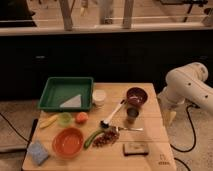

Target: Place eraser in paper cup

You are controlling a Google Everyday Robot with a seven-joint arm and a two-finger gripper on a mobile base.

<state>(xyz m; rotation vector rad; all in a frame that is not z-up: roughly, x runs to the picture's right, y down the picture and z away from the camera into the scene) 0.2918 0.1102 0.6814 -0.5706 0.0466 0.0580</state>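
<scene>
Shows the gripper (pixel 169 122) beside the worktop's (pixel 155 135) right edge, fingers (pixel 170 116) spread wide, grasping nothing. Shows the eraser (pixel 136 148) lying well apart from the paper cup (pixel 99 96).

Tan eraser (pixel 135 148) flat, paper cup (pixel 99 97) upright

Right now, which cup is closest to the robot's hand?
The dark metal cup, below the red bowl. The hand hangs past the table's right edge; the white cup and green cup sit farther left.
</scene>
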